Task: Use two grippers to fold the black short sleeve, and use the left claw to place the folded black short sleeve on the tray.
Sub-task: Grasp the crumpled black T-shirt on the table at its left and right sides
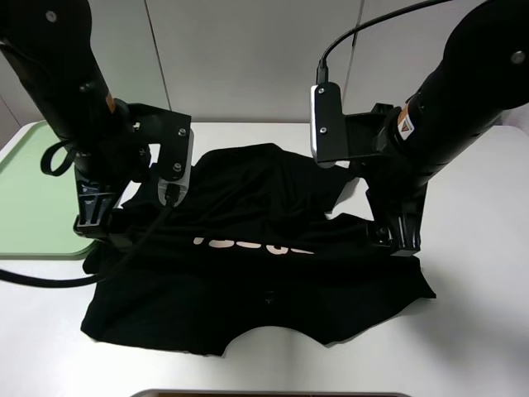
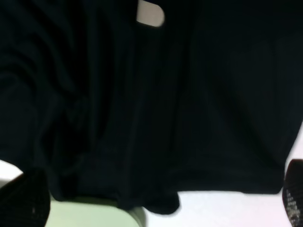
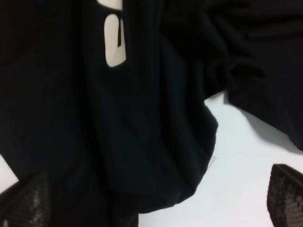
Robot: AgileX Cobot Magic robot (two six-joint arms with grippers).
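A: How much of the job can be counted as done?

B: Little, as it is judged. The black short sleeve (image 1: 264, 273) is spread over the middle of the table (image 1: 471, 322). One fold appears to be laid across its width, where the white lettering (image 1: 252, 246) is cut off along a crease. No compact bundle is formed, and nothing is seen resting inside the tray (image 1: 33, 198) at the far left. Further folding and the transfer to the tray by the left side are not yet done.

A: And where is the garment placed against each end effector?

B: The left end effector (image 1: 95, 225) is held high above the garment's left edge, just beside the tray's near corner. The right end effector (image 1: 397, 240) is held high above the garment's right edge, close to a sleeve. In both wrist views the fingers (image 2: 26, 203) are shown spread wide apart, with black cloth lying between and ahead of them. Nothing is clamped by either one, so far as can be seen.
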